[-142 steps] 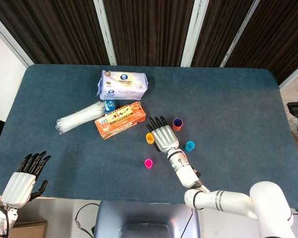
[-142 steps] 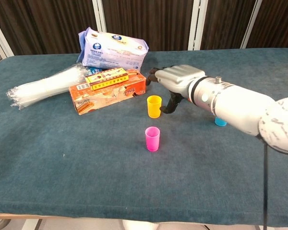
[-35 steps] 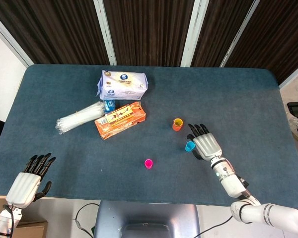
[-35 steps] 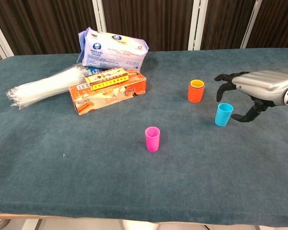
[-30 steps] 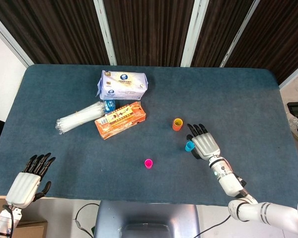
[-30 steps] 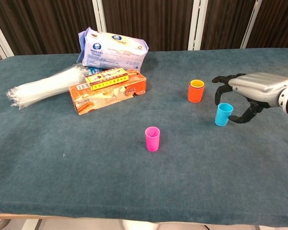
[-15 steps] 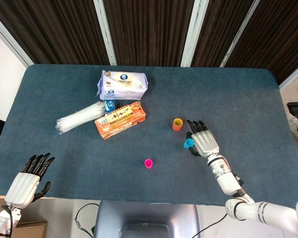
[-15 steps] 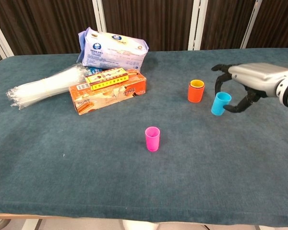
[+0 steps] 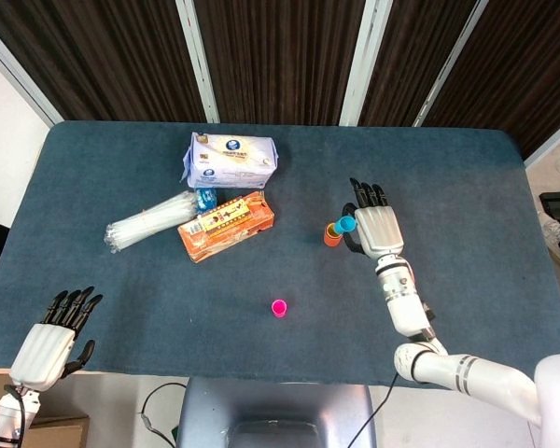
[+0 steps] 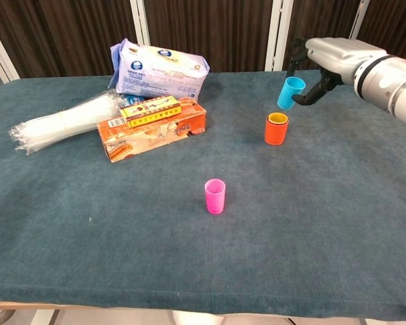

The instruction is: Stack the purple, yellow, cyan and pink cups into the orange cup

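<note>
My right hand [image 9: 375, 227] [image 10: 325, 57] holds the cyan cup [image 10: 290, 93] [image 9: 344, 224] in the air, tilted, just above and slightly right of the orange cup [image 10: 276, 130] [image 9: 330, 236]. A yellow rim shows inside the orange cup; the purple cup is hidden. The pink cup [image 10: 215, 196] [image 9: 279, 307] stands alone on the blue table [image 10: 122, 230], nearer the front edge. My left hand [image 9: 49, 344] hangs open off the table's front left corner, fingers spread, holding nothing.
An orange box [image 10: 153, 127] [image 9: 226, 224], a white-blue tissue pack [image 10: 161, 68] [image 9: 231, 160] and a bundle of clear straws [image 10: 57, 122] [image 9: 149, 220] lie at the back left. Dark curtains hang behind the table.
My right hand has lifted the cyan cup off the table and carried it up and left, from beside the orange cup to just above it. The left hand has not moved.
</note>
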`<action>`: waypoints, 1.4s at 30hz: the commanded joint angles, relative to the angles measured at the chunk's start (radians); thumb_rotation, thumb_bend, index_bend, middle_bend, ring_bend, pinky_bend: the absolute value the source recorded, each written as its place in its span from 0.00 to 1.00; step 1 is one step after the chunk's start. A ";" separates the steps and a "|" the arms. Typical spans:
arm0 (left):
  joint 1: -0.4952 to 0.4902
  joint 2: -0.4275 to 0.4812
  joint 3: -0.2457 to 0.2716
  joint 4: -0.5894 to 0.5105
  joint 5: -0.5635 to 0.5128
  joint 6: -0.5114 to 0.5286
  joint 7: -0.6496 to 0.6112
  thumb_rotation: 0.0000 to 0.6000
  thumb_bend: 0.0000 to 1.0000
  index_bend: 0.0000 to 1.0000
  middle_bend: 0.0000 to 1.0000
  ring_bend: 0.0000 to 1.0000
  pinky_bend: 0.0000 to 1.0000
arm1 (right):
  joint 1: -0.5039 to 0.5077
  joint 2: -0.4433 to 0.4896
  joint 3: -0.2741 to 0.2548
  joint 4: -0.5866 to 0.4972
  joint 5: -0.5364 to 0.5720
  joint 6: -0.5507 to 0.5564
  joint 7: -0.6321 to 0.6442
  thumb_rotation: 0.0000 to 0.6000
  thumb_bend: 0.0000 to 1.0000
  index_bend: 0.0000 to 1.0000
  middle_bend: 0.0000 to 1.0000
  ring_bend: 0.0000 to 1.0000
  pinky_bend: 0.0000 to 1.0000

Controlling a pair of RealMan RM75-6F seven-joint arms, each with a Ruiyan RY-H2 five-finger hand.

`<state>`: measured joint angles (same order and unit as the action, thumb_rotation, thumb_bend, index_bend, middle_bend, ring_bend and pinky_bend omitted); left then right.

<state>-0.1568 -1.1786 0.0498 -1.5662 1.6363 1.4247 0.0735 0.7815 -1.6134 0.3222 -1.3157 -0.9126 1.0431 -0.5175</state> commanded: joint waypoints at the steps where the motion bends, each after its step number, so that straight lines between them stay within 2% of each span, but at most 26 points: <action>1: 0.001 0.002 -0.001 0.000 -0.001 0.001 -0.002 1.00 0.46 0.00 0.00 0.00 0.05 | 0.026 -0.043 0.003 0.056 0.030 -0.017 -0.024 1.00 0.48 0.62 0.07 0.00 0.00; 10: -0.001 0.004 -0.003 0.000 -0.008 -0.003 -0.007 1.00 0.46 0.00 0.00 0.00 0.05 | 0.057 -0.108 -0.006 0.164 0.041 -0.060 -0.009 1.00 0.48 0.62 0.07 0.00 0.00; 14: -0.003 0.004 -0.005 0.001 -0.012 -0.006 -0.010 1.00 0.46 0.00 0.00 0.00 0.05 | 0.064 -0.121 -0.011 0.182 0.045 -0.071 -0.015 1.00 0.48 0.58 0.07 0.00 0.00; 15: -0.003 0.004 -0.004 0.001 -0.011 -0.007 -0.010 1.00 0.46 0.00 0.00 0.00 0.05 | 0.064 -0.122 -0.013 0.184 0.045 -0.074 -0.014 1.00 0.48 0.54 0.07 0.00 0.00; 17: -0.002 0.005 -0.004 0.000 -0.010 -0.005 -0.011 1.00 0.46 0.00 0.00 0.00 0.05 | 0.061 -0.116 -0.018 0.176 0.047 -0.085 -0.011 1.00 0.48 0.40 0.07 0.00 0.00; 18: -0.002 0.005 -0.003 0.000 -0.009 -0.003 -0.012 1.00 0.46 0.00 0.00 0.00 0.05 | 0.057 -0.109 -0.020 0.163 0.053 -0.089 -0.011 1.00 0.48 0.26 0.06 0.00 0.00; 20: -0.001 0.007 -0.003 -0.001 -0.007 0.000 -0.014 1.00 0.46 0.00 0.00 0.00 0.05 | 0.043 -0.079 -0.030 0.111 0.049 -0.089 -0.008 1.00 0.48 0.05 0.01 0.00 0.00; 21: -0.001 0.007 -0.003 -0.001 -0.006 0.000 -0.015 1.00 0.46 0.00 0.00 0.00 0.05 | 0.034 -0.061 -0.037 0.081 0.038 -0.084 -0.004 1.00 0.48 0.01 0.00 0.00 0.00; 25: 0.000 0.008 -0.002 -0.002 -0.004 0.001 -0.015 1.00 0.46 0.00 0.00 0.00 0.05 | -0.014 0.025 -0.082 -0.076 -0.054 -0.036 0.025 1.00 0.48 0.00 0.00 0.00 0.00; 29: 0.000 0.007 -0.001 -0.002 -0.003 0.000 -0.014 1.00 0.46 0.00 0.00 0.00 0.05 | -0.033 0.058 -0.102 -0.141 -0.092 -0.024 0.044 1.00 0.48 0.05 0.00 0.00 0.00; 30: -0.002 0.004 0.001 -0.003 0.001 -0.003 -0.009 1.00 0.46 0.00 0.00 0.00 0.05 | -0.053 0.097 -0.161 -0.262 -0.165 -0.040 0.062 1.00 0.48 0.08 0.00 0.00 0.00; 32: -0.002 0.001 0.003 -0.005 0.005 -0.003 -0.002 1.00 0.46 0.00 0.00 0.00 0.05 | -0.067 0.137 -0.213 -0.353 -0.221 -0.049 0.059 1.00 0.48 0.10 0.00 0.00 0.00; 42: 0.006 0.014 0.003 -0.005 0.012 0.021 -0.024 1.00 0.46 0.00 0.00 0.00 0.05 | -0.046 0.090 -0.270 -0.383 -0.208 -0.107 -0.011 1.00 0.48 0.16 0.00 0.00 0.00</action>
<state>-0.1518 -1.1661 0.0527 -1.5708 1.6482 1.4445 0.0508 0.7334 -1.5160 0.0588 -1.6988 -1.1226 0.9388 -0.5187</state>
